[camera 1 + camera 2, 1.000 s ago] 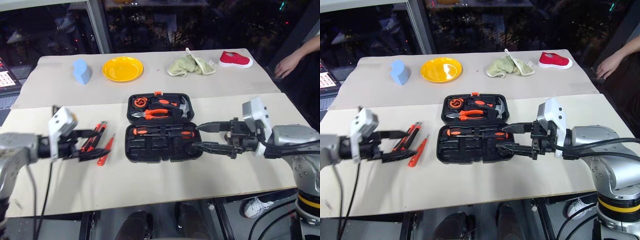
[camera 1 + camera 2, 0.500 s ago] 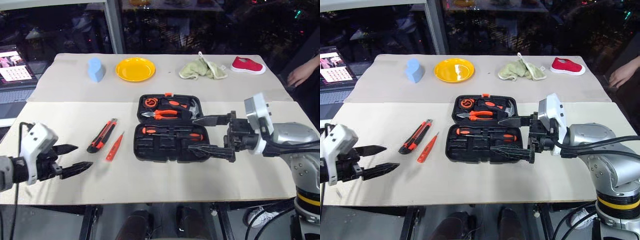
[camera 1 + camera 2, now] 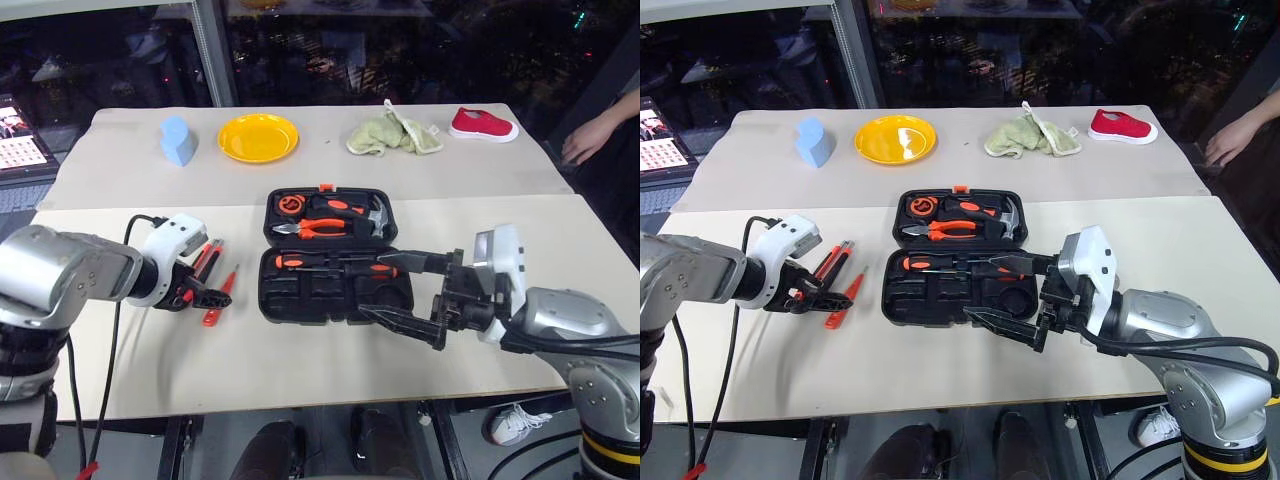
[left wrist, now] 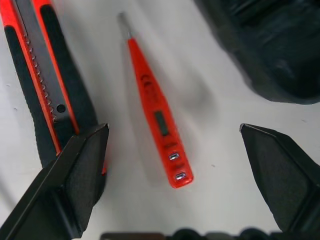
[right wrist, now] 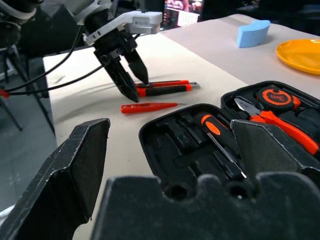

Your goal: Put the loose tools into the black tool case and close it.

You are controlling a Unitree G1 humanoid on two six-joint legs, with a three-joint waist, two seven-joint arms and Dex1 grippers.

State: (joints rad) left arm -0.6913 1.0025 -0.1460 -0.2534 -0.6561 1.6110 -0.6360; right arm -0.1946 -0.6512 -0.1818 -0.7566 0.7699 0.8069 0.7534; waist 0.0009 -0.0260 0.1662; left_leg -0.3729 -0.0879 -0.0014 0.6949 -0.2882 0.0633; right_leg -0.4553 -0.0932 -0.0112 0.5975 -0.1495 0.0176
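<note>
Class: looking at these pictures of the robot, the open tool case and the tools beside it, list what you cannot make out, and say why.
- Utility knife: left wrist view, its ends cut off by the picture's edge and the left hand's finger.
- Black tool case: eye views, its near right corner hidden behind the right hand.
- Person's hand: cut off by the picture's edge.
- Tape measure: lettering too small.

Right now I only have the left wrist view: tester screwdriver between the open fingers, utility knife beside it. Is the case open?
Observer: Yes. The black tool case lies open flat, with its lid on the far side.
Operator: Anything already packed?
Observer: Orange-handled screwdrivers lie in the near half.
Operator: And the lid half?
Observer: It holds the pliers and the hammer.
Operator: Where is the right arm?
Observer: The right gripper hovers at the case's right end, fingers open, holding nothing.
</note>
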